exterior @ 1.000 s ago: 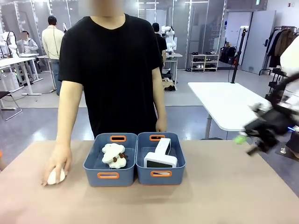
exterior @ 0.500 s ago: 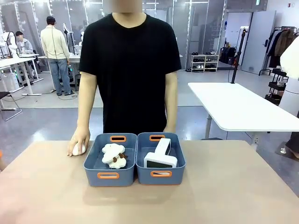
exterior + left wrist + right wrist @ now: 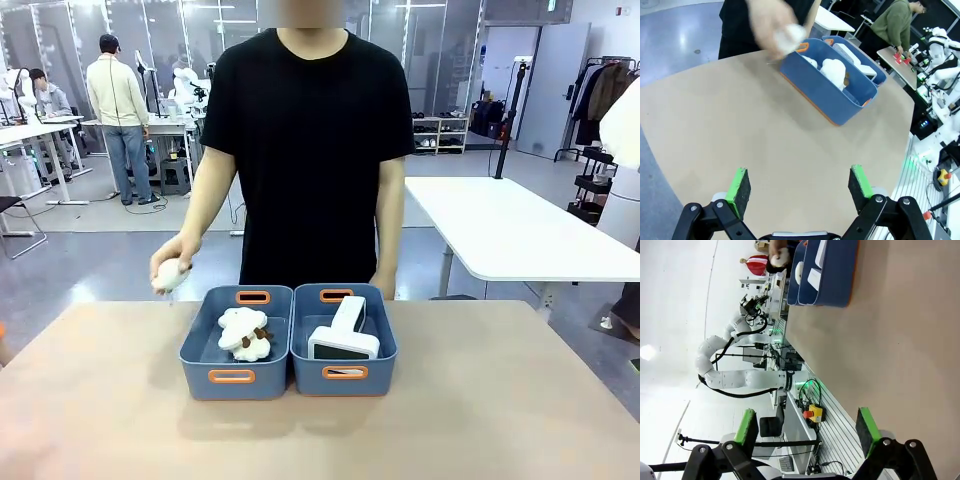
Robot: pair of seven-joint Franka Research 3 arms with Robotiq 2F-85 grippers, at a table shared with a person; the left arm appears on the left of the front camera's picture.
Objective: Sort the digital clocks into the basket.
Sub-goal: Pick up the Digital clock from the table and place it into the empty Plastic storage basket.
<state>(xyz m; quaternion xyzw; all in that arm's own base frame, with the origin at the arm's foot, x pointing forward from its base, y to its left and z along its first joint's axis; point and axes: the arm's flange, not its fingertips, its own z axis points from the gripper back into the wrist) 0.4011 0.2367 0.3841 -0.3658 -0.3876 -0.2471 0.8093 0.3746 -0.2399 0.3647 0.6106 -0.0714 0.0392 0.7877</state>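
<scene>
Both clocks are already sat in the right-hand basket, mid-bench toward the far edge, 1 leaning on the other. Left tool and right tool are spread wide, nothing pinched, baskets well ahead of each.
</scene>
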